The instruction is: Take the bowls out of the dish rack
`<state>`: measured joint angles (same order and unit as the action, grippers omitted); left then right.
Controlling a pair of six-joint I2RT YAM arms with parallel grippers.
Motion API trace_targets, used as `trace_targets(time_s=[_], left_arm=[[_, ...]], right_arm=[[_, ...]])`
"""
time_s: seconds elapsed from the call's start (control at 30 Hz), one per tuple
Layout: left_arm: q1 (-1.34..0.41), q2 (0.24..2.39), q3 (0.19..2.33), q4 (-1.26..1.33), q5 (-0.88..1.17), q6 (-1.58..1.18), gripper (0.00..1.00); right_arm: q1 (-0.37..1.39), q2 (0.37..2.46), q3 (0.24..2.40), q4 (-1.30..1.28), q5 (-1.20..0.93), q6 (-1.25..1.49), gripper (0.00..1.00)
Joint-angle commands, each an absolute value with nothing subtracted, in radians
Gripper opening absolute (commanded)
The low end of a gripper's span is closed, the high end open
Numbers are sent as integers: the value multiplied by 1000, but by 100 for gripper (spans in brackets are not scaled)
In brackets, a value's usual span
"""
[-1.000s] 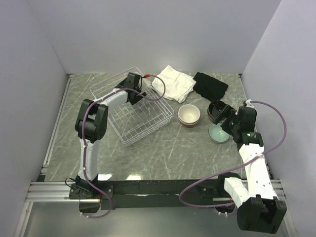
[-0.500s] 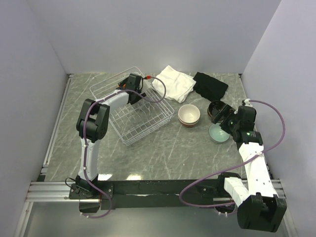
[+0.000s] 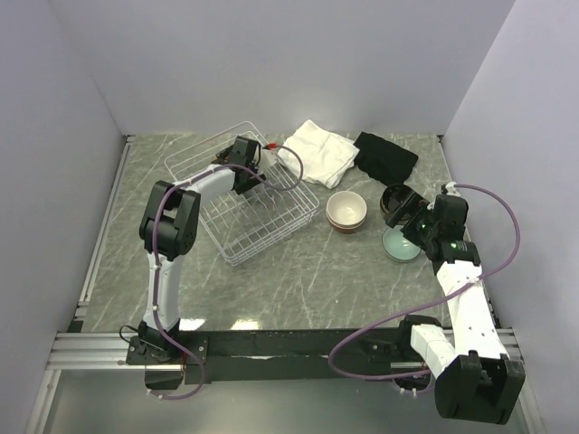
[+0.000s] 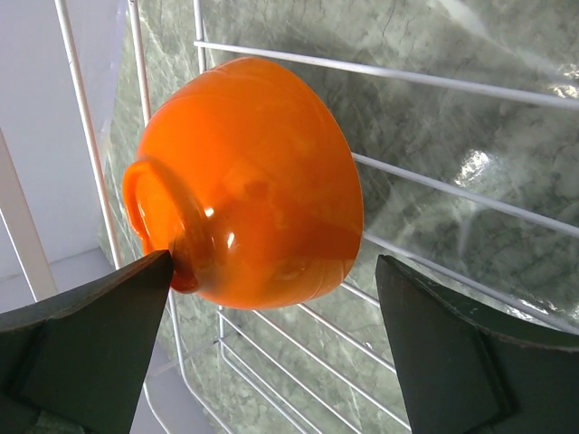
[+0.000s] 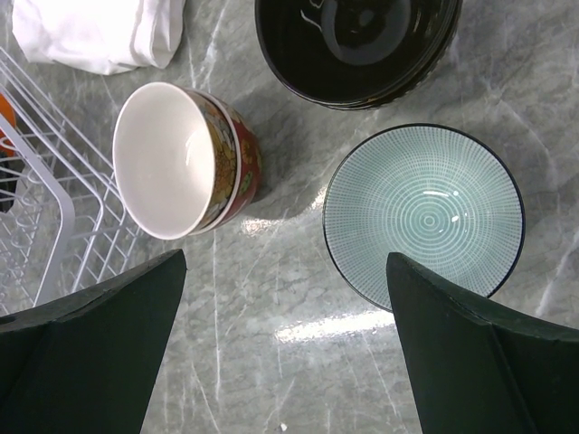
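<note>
The top camera looks down from high at the near side across the whole desk [image 3: 298, 271]. Left wrist sits close inside the dish rack [image 4: 434, 81]; right wrist looks straight down on bowls [image 5: 422, 217] the top also shows

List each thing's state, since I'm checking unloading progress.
orange bowl: on its side in the dish rack
left pincer: open, straddling the orange bowl
right pincer: open, empty
blue-green bowl: upright, empty, on the table
red bowl stack: nested, on the table
dark bowl: upright, on the table
</note>
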<state>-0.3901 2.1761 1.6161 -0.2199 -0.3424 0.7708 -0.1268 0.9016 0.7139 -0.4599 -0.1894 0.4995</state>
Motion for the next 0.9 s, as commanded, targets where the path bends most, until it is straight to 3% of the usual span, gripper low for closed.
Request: trace_targets(time_s=[0.0, 0.2, 0.53, 0.87], left_arm=[[-390, 2201, 1618, -296, -299, 769, 99], [-390, 2226, 1598, -190, -371, 759, 97], [-405, 2145, 1545, -86, -379, 727, 68], [-413, 2069, 1568, -146, -382, 698, 62]], right_arm=[[-121, 899, 706, -414, -206, 503, 100], [-121, 899, 696, -405, -213, 506, 100], [-121, 899, 695, -396, -224, 514, 100], [-121, 891, 689, -382, -241, 525, 100]])
